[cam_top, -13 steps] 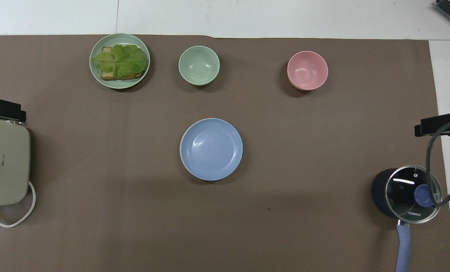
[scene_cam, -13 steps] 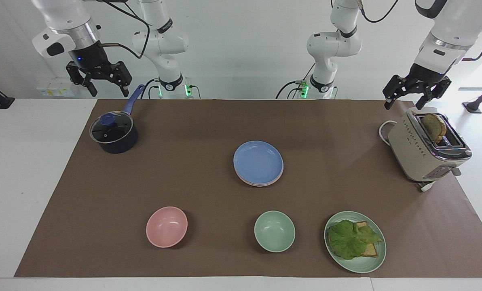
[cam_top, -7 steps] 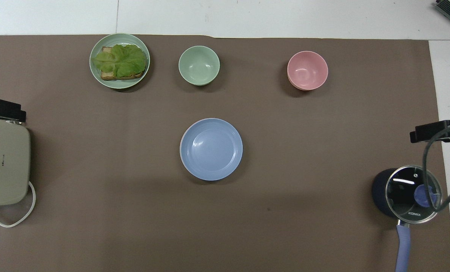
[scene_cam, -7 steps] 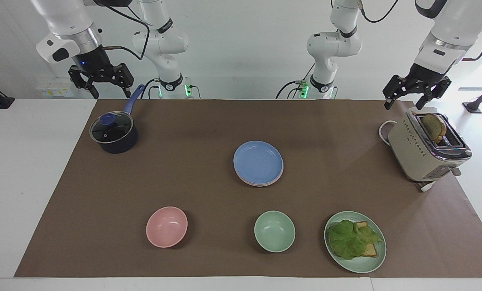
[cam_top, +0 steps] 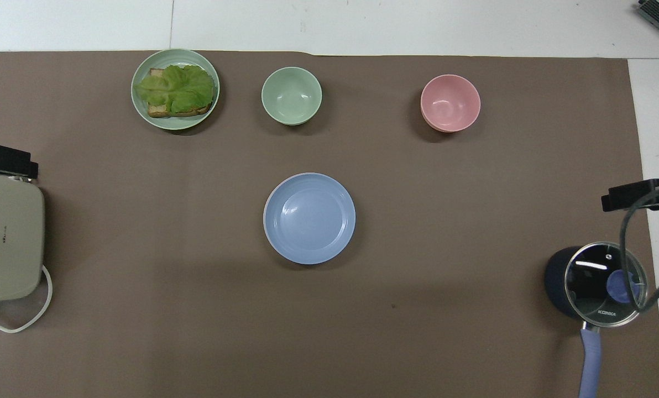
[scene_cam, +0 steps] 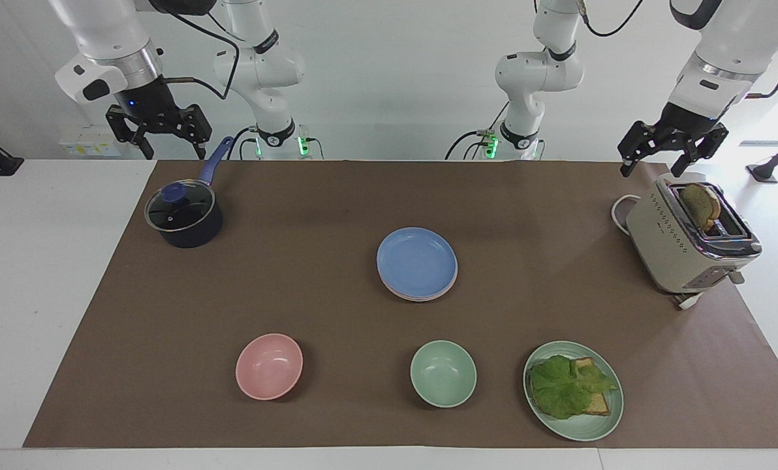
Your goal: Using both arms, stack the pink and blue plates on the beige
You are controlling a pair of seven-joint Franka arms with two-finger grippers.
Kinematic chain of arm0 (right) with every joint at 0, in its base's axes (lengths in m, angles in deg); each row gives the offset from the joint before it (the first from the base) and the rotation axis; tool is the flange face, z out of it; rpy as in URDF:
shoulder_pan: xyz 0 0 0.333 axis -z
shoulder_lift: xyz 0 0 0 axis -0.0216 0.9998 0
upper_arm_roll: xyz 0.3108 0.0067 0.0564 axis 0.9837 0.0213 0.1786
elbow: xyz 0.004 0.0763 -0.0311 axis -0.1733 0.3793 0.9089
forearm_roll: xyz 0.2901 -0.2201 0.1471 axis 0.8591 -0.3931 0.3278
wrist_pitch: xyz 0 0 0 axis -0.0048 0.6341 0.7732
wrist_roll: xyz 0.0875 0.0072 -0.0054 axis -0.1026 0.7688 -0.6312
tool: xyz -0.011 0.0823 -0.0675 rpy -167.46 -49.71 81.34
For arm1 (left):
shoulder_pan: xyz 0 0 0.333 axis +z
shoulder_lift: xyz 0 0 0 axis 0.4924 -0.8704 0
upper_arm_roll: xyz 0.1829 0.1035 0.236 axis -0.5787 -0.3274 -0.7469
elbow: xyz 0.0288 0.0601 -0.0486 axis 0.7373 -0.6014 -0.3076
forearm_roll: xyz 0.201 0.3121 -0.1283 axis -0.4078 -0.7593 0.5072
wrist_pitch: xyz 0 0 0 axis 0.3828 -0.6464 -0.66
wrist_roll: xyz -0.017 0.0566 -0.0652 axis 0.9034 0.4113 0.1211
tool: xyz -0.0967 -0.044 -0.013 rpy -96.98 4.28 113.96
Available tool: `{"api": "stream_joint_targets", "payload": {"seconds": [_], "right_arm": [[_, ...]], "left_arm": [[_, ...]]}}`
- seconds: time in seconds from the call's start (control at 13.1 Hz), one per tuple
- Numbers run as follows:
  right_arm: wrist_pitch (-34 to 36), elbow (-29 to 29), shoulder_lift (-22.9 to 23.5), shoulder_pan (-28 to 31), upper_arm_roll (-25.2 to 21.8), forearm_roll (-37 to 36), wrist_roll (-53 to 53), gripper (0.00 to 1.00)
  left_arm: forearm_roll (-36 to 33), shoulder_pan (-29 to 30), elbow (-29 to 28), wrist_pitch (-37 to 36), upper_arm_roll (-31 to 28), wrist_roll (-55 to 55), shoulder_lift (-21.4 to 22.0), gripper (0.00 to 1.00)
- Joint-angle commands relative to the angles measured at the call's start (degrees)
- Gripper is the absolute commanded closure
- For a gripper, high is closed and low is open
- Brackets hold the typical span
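Note:
The blue plate [scene_cam: 417,261] [cam_top: 309,217] lies on top of a stack in the middle of the brown mat. A pale pink rim [scene_cam: 421,297] shows just under it. The beige plate is hidden beneath them. My right gripper [scene_cam: 172,150] hangs open and empty in the air over the mat's edge by the pot, and its tip shows in the overhead view [cam_top: 639,194]. My left gripper [scene_cam: 652,167] hangs open and empty over the toaster's end of the table, well away from the stack.
A dark pot [scene_cam: 184,219] with a glass lid and blue handle stands under the right gripper. A beige toaster [scene_cam: 689,241] with bread stands below the left gripper. A pink bowl [scene_cam: 269,366], a green bowl [scene_cam: 443,373] and a green plate [scene_cam: 581,427] with lettuce lie farthest from the robots.
The right gripper has barely moved above the pot. The left arm and the plates have not moved.

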Motion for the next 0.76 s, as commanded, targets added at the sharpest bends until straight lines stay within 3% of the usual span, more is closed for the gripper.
{"api": "stream_joint_targets", "payload": {"seconds": [0.0, 0.69], "right_arm": [[0.1, 1.7, -1.7, 0.4, 0.4, -0.2, -0.8, 0.00], [0.8, 1.4, -1.6, 0.3, 0.6, 1.2, 3.5, 0.00]], "left_arm": [[-0.8, 0.1, -0.4, -0.6, 0.0, -0.4, 0.5, 0.00], [-0.8, 0.1, -0.4, -0.6, 0.0, -0.4, 0.5, 0.00]]}}
